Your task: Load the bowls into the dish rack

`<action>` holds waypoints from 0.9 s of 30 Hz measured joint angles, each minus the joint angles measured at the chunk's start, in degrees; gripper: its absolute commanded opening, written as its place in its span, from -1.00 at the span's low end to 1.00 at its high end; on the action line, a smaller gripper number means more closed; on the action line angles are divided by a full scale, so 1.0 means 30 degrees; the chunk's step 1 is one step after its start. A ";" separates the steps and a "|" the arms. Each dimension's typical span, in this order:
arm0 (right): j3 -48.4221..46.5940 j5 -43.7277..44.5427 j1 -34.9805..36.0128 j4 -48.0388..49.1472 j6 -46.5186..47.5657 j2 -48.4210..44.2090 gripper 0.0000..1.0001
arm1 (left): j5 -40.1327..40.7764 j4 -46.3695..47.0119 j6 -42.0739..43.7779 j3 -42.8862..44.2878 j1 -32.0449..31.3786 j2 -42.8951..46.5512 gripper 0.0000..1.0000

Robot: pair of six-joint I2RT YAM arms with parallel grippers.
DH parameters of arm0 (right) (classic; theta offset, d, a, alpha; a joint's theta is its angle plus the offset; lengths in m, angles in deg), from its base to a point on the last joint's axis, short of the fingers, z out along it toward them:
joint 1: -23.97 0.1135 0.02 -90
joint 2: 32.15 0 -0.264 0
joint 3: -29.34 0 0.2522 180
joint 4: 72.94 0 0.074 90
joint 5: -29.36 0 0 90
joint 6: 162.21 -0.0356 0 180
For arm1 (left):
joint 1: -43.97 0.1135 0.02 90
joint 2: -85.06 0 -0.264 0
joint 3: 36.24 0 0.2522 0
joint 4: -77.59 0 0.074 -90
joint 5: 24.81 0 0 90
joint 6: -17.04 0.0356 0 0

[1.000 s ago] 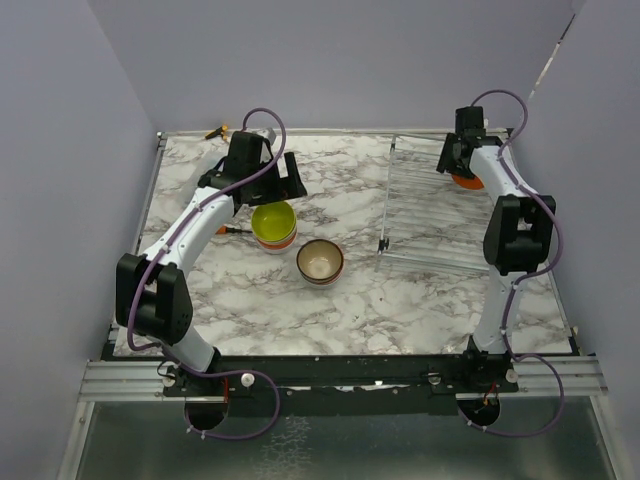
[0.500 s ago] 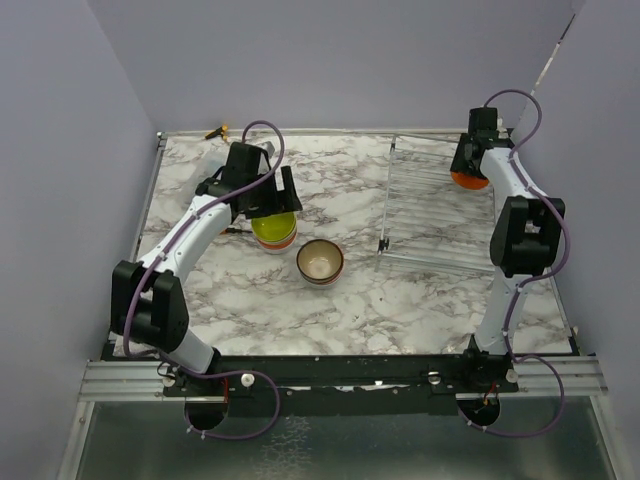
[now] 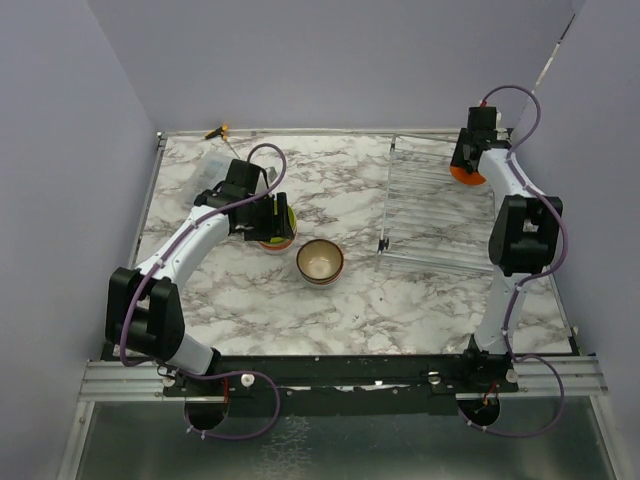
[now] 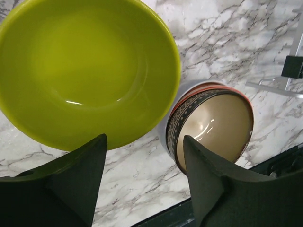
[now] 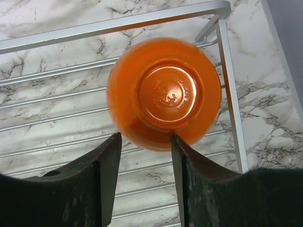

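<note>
Your orange round bowl is at the far right corner of the silver wire dish rack. It is turned so its foot ring and underside face the right wrist camera, with the rack's thin bars and corner rail behind it. You cannot tell whether it rests on the bars. The right gripper hangs directly over it, fingers drawn close together and flanking the bowl's near edge. From neither view can you tell whether they clamp the bowl or only frame it.

Well to the left of the rack, on the marble-patterned tabletop, you have the lime green bowl, upright with its hollow facing up. In the top view an orange rim peeks out beneath it. The left gripper is low over this bowl's near rim, released, with its fingers partly open and nothing pinched between them. One finger overlaps the green rim and the other is over the neighbouring bowl.

That neighbour, a bowl with a glossy beige inside and a dark patterned band outside, lies between the lime green bowl and the rack. It is just beside the green one and off the rack's near left corner. It is nested in a white bowl and sits upright on the marble.

Along the tabletop's far edge, well left of the rack, lies a small yellow-and-black tool.
</note>
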 measured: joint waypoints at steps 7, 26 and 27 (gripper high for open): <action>0.2215 -0.0685 0.0000 0.0525 -0.0299 -0.1566 0.09 | -0.0918 0.0175 0.0240 -0.0976 -0.0306 0.0029 0.08; 0.9063 -0.7956 0.0022 -0.1005 -0.3213 -1.0557 0.27 | 0.2674 0.0517 -0.1501 -0.1719 -0.1545 0.1880 0.44; 0.9063 -0.8043 0.0022 -0.1027 -0.3242 -1.0586 0.28 | 0.2929 0.0561 -0.1574 -0.1581 -0.1545 0.1821 0.44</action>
